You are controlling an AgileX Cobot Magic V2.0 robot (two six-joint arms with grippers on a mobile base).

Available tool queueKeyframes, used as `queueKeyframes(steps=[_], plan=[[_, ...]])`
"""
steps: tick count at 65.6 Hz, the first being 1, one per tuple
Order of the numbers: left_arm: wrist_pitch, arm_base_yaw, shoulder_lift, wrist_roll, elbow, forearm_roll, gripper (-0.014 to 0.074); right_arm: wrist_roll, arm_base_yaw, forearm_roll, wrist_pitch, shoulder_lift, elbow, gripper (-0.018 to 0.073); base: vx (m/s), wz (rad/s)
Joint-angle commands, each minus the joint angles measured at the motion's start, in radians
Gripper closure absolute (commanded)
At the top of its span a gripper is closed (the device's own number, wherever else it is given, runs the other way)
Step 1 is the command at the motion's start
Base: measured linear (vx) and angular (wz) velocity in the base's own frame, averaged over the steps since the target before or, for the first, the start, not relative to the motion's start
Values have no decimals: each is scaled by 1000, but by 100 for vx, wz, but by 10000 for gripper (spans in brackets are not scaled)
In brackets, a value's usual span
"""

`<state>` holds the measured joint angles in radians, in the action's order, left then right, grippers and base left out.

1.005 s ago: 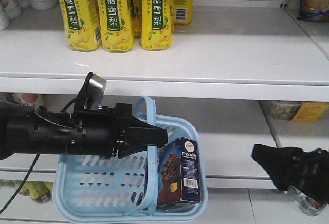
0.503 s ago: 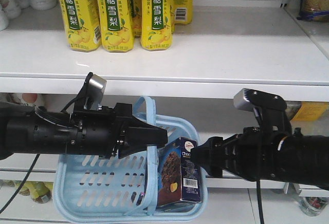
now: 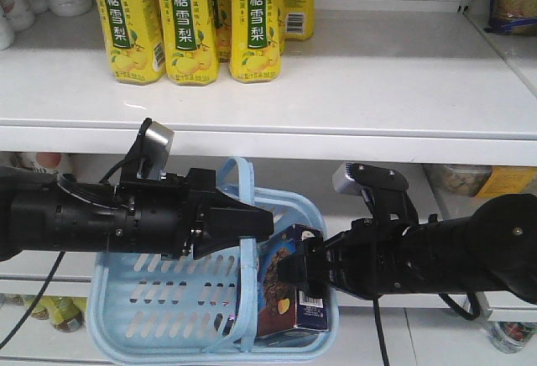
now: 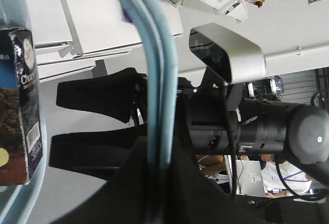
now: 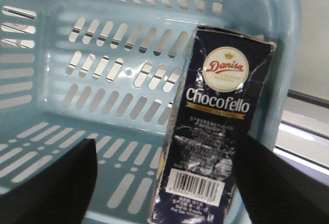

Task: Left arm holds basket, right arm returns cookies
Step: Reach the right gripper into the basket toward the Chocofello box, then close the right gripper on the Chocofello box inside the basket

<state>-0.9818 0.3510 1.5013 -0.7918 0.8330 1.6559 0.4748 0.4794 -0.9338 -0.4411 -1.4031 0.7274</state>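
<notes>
Inside the basket (image 3: 107,295), its handle clamped by the left gripper (image 3: 256,225), the cookies (image 5: 216,131) are flanked by the opened right gripper (image 3: 300,272).

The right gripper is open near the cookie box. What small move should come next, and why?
Probably ease the right gripper forward a little before closing. Its jaws are open and aimed to either side of the cookies, but in the left wrist view their tips seem just short of the box. The left gripper holds the basket by its handle.
</notes>
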Motion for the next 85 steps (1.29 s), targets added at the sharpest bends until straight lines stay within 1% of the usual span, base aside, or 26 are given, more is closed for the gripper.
queueKeyframes(steps=[1,24,36,48,57,66,85], plan=[[-63,6,-41,-6,34,117,599,29,-1,-34,44,6,32,44,0,0],[-63,6,-41,-6,34,117,599,44,-1,-46,54,-47,32,46,0,0],[-63,6,-41,-6,34,117,599,95,-1,-100,58,-64,32,46,0,0],[-63,6,-41,-6,34,117,599,173,-1,-187,54,-75,32,46,0,0],[-63,6,-41,-6,34,117,599,241,-1,-270,36,-107,32,46,0,0],[-63,6,-41,-6,34,117,599,343,-1,-373,9,-152,32,46,0,0],[-63,6,-41,-6,34,117,599,545,-1,-573,7,-238,33,46,0,0]])
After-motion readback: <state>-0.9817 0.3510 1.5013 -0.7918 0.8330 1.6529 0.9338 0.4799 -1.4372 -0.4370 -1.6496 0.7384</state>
